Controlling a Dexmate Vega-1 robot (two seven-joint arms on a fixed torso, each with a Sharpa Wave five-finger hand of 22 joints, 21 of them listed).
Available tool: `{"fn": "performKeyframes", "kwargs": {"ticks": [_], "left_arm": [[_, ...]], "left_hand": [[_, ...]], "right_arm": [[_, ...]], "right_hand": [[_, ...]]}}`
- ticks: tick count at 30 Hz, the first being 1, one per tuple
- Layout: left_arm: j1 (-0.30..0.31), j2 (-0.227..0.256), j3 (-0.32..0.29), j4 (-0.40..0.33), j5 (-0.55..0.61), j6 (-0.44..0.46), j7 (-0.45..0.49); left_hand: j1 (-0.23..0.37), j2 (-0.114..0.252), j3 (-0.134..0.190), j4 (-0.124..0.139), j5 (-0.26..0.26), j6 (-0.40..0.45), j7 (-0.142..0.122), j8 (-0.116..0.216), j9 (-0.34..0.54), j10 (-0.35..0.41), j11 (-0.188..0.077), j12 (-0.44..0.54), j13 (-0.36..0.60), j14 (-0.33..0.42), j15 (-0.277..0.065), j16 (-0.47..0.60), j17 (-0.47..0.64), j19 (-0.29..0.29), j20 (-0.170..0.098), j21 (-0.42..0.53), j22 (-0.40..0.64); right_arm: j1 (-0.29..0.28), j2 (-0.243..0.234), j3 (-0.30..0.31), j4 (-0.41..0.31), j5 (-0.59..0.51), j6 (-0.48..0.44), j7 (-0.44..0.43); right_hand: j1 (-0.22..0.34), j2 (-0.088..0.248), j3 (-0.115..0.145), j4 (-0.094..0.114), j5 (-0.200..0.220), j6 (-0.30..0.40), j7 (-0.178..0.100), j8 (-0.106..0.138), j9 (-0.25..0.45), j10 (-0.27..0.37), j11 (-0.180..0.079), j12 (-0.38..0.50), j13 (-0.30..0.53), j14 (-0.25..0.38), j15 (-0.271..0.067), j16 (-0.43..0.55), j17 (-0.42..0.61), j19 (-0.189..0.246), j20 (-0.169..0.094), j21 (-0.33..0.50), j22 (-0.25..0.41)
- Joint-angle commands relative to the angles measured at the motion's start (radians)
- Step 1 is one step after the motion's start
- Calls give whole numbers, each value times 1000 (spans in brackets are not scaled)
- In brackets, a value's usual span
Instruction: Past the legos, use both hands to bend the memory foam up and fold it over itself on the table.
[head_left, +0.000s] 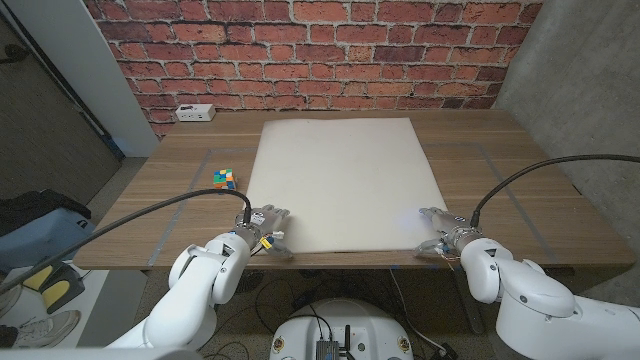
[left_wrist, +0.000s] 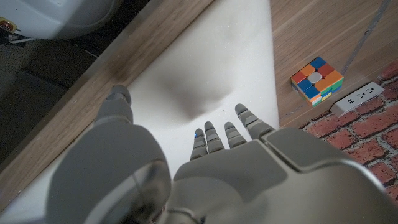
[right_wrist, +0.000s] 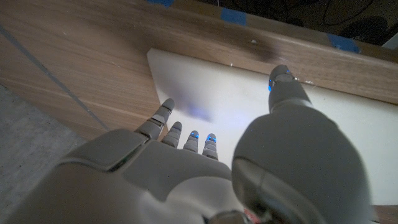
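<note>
Two items sit off the foam: a colour cube (head_left: 224, 178) just beside its left edge, and a white power strip (head_left: 194, 113) at the far left by the brick wall (head_left: 300, 50). Neither blocks the hands. Memory foam (head_left: 340, 180) lies flat mid-table (head_left: 530, 200), its near edge close to the table's front edge. Left hand (head_left: 262, 224) is over the near left corner, right hand (head_left: 440, 232) over the near right corner. Wrist views: fingers (left_wrist: 214, 138) spread above the sheet, nothing grasped; right fingers (right_wrist: 186, 138) likewise released. Actual contact with the foam is hard to make out. Lego bricks can't be identified
</note>
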Motion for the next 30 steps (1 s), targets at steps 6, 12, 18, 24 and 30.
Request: {"fn": "performKeyframes", "kwargs": {"ticks": [6,12,18,24,30], "left_arm": [[1,-27,5,40,46,-14,12],[14,-38,-12,49,26,-7,30],[37,-31,-39,35,-24,-4,66],[54,-14,-67,16,-94,-5,99],[66,8,-88,-3,-164,-5,129]], "left_hand": [[45,60,21,10,4,-27,8,4,1,-7,-1,6,3,-1,-5,8,3,14,16,-3,5],[95,134,55,8,-15,-13,14,15,0,21,-4,22,3,35,-8,17,1,36,22,2,5],[104,147,59,8,-24,-7,8,17,0,28,-8,25,2,41,-17,17,1,42,15,3,5],[97,147,55,12,-31,-8,7,16,0,28,-9,25,2,42,-20,16,1,44,9,3,5],[65,135,34,26,-51,-19,3,11,-1,20,-9,22,2,34,-23,10,1,45,2,1,6]], "right_arm": [[-216,187,127,139,-874,117,494],[-294,248,212,172,-908,219,440],[-352,323,276,243,-904,320,296],[-395,373,323,314,-846,409,63],[-424,396,365,333,-767,462,-94]], "right_hand": [[49,44,1,12,8,51,-4,29,2,46,-30,28,2,47,-29,27,3,45,-3,-4,5],[112,104,6,12,1,185,-14,60,0,164,-70,54,0,133,-63,48,4,112,-15,3,7],[240,187,12,0,-47,393,-37,89,0,342,-101,71,2,307,-153,112,25,205,-38,17,12],[395,240,-16,-3,-94,801,-9,139,-2,683,-87,124,15,563,-194,325,175,338,-76,88,30],[416,265,-39,32,-96,1059,35,181,2,918,-44,210,52,728,-191,480,327,381,-91,157,47]]}}
